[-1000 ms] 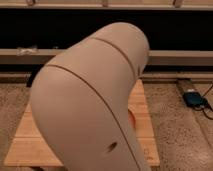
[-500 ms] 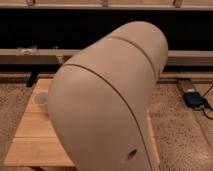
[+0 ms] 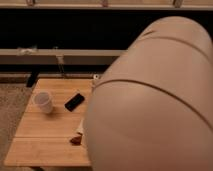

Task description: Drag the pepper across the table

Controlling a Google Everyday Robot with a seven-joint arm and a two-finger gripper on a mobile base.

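Mostly hidden behind the arm (image 3: 150, 110), the pepper (image 3: 76, 139) lies on the table (image 3: 40, 135); end effector unseen.

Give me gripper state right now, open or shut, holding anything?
Gripper: not in view; the robot arm fills the right of the camera view and hides it. The pepper lies on the table at the arm's left edge.

Lab-like room; speckled floor (image 3: 10, 100)
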